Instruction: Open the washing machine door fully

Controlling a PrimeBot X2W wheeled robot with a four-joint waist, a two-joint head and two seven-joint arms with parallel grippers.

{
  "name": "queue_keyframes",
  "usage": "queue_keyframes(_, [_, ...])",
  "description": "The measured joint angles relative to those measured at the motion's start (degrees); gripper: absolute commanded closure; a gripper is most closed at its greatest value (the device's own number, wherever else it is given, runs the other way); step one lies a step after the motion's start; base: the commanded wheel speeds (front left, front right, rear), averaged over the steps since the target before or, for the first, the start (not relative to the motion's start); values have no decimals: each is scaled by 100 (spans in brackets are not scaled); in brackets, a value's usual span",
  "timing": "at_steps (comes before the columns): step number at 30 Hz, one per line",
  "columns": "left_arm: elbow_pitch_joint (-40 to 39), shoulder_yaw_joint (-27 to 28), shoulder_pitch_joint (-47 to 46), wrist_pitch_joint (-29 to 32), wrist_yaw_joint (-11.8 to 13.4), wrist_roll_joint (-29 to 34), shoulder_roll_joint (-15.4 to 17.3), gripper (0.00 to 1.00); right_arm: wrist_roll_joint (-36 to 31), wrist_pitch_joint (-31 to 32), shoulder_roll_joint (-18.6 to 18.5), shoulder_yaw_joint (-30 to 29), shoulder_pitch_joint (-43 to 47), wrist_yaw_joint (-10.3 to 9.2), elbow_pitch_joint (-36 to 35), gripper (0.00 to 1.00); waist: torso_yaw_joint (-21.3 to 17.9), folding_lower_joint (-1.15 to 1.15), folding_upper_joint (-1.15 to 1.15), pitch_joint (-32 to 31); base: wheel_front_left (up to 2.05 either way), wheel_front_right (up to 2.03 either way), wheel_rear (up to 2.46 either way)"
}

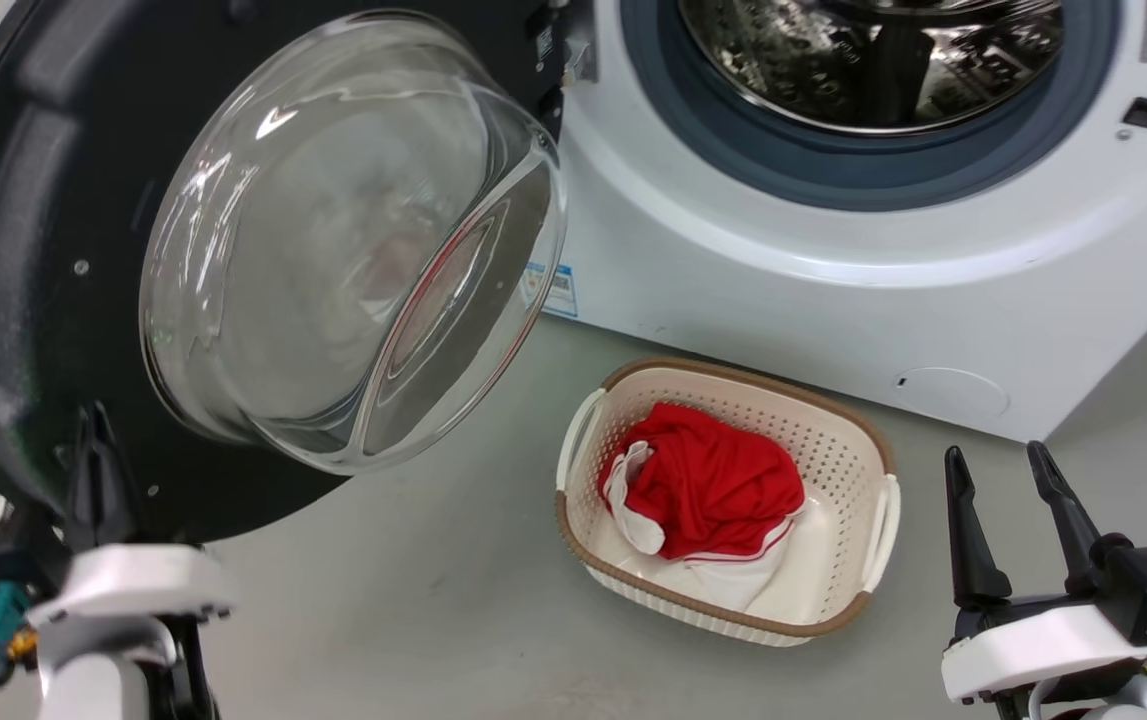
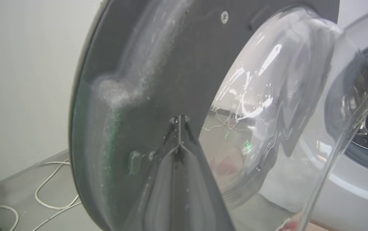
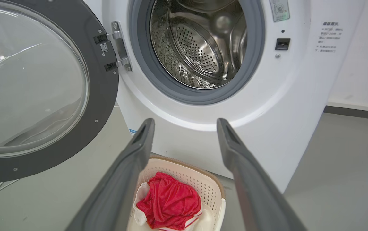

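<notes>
The washing machine door [image 1: 23, 250] [image 2: 171, 64] [image 3: 103, 96], round and black with a bulging clear glass bowl [image 1: 353, 240], stands swung out to the left of the white washing machine [image 1: 833, 280] [image 3: 203, 128]. Its steel drum [image 1: 873, 60] [image 3: 200, 45] lies exposed inside the blue-grey gasket. My left gripper [image 1: 98, 425] [image 2: 179, 120] is shut, its tips against the door's inner black face near the lower rim. At the lower right my right gripper [image 1: 1003, 470] [image 3: 185, 123] hangs open with nothing between its fingers, pointing at the machine's front.
A cream perforated basket [image 1: 833, 440] [image 3: 209, 183] holding red and white cloth [image 1: 713, 490] sits on the grey floor before the machine. White cables [image 2: 52, 192] lie on the floor by the left wall.
</notes>
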Motion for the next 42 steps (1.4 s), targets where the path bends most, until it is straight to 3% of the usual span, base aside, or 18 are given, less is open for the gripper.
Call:
queue_keyframes(13, [-939, -779, 1149, 0, -126, 567, -394, 100, 142, -192, 0, 285, -99, 0, 348, 0, -894, 0, 0, -357, 0, 0, 0])
queue_keyframes(19, [-713, -1165, 934, 0, -325, 673, -433, 100, 138, -234, 0, 341, -102, 0, 410, 0, -1378, 0, 0, -477, 0, 0, 0])
queue_keyframes(25, [-417, -1252, 697, 0, -321, 790, -450, 100, 65, -242, -1, 316, -82, 0, 404, 0, -1797, 0, 0, -603, 0, 0, 0])
queue_keyframes(32, [-252, -1251, 679, 0, -296, 938, -394, 100, 37, -241, 0, 266, 10, 0, 316, 0, -2023, 0, 0, -736, 0, 0, 0])
queue_keyframes(33, [-243, -1256, 679, 0, -296, 953, -383, 90, 37, -240, -1, 254, 10, 0, 300, 0, -2034, 0, 0, -743, 0, 0, 0])
queue_keyframes(35, [-220, -1272, 679, 0, -271, 1002, -372, 49, 37, -237, -1, 244, 11, 0, 279, 0, -2046, 0, 0, -756, 0, 0, 0])
queue_keyframes(36, [-221, -1280, 679, 0, -270, 1012, -372, 0, 36, -236, 0, 234, 12, 0, 269, 0, -2048, -1, 0, -758, 0, 0, 0])
queue_keyframes(42, [-221, -1308, 679, 0, -265, 1084, -368, 0, 31, -233, 0, 194, 12, 0, 245, 0, -2043, 0, 0, -735, 0, 0, 0])
